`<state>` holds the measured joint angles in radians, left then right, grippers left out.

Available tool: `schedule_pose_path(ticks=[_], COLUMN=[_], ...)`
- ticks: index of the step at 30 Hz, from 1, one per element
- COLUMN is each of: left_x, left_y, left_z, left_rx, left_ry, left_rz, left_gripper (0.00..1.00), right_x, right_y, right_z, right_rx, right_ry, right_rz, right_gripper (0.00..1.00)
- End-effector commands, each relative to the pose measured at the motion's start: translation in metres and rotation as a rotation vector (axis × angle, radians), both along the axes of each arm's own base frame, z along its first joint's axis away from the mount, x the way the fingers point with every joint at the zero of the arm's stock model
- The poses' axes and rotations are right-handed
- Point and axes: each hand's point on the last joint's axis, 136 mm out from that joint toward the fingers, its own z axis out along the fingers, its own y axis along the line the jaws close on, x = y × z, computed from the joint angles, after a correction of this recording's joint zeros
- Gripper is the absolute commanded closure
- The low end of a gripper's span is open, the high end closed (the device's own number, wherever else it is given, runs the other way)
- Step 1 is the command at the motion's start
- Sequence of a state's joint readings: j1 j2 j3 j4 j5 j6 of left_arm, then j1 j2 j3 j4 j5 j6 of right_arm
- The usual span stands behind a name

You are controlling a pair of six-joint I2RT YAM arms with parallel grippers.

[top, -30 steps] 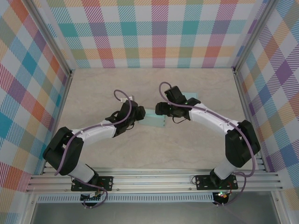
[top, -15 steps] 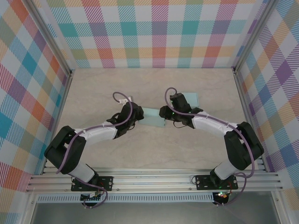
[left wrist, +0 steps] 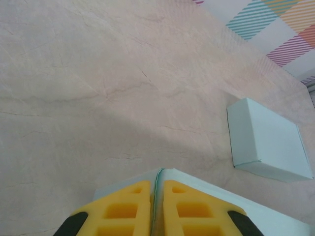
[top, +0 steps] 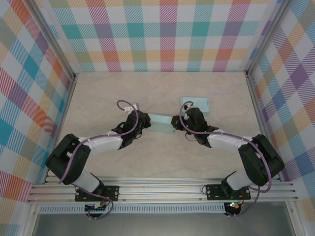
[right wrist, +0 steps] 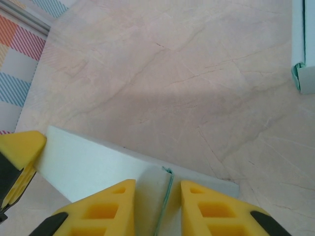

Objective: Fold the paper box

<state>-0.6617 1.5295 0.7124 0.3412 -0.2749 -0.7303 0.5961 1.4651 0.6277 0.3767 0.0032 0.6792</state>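
Paper box (top: 161, 124) is located mid-table on the table (top: 98, 98), long axis running roughly left to right, slightly skewed. It is bracketed by the two arms, one at each end.

Left end: left gripper (left wrist: 157, 183) is brought in low over the box's left end. In the left wrist view the yellow fingers (left wrist: 123, 209) are seen pressed nearly together, with just a thin paper edge of the box sandwiched between them. Clamped on the paper box.

Middle: the pale teal top panel is left uncovered between the two grippers in the top view.

Right end: right gripper (right wrist: 156, 184) is set over the box's right end. In the right wrist view its yellow fingers (right wrist: 98, 211) are seen straddling a rounded end flap, with a visibly wider gap than on the left. The flap is leaned against one finger. Contact on the other side can't be confirmed, so it cannot be told whether it is pinched or just short of it. The left gripper's yellow fingertip is picked up at the far end of the box in the same view.

Further right: second box (top: 196, 104), same pale teal and closed up, is seen just behind the right gripper, apart from the paper box.
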Motion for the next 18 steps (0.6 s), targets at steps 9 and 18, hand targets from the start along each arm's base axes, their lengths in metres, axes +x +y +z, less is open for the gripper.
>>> schedule_pose_path(ticks=[9,18], left_x=[-0.062,-0.039], left_y=[0.026,0.012], left_z=[-0.097,-0.029], left_rx=[0.204,0.213], left_ry=[0.322,0.189], left_rz=[-0.046,-0.098], left_gripper=[0.99,0.69], right_x=[-0.035,-0.027], right_y=[-0.009,-0.008], right_z=[-0.066,-0.046], right_rx=[-0.118,-0.173], right_ry=[0.059,0.020], right_rz=[0.108,0.126], right_gripper=[0.94,0.89])
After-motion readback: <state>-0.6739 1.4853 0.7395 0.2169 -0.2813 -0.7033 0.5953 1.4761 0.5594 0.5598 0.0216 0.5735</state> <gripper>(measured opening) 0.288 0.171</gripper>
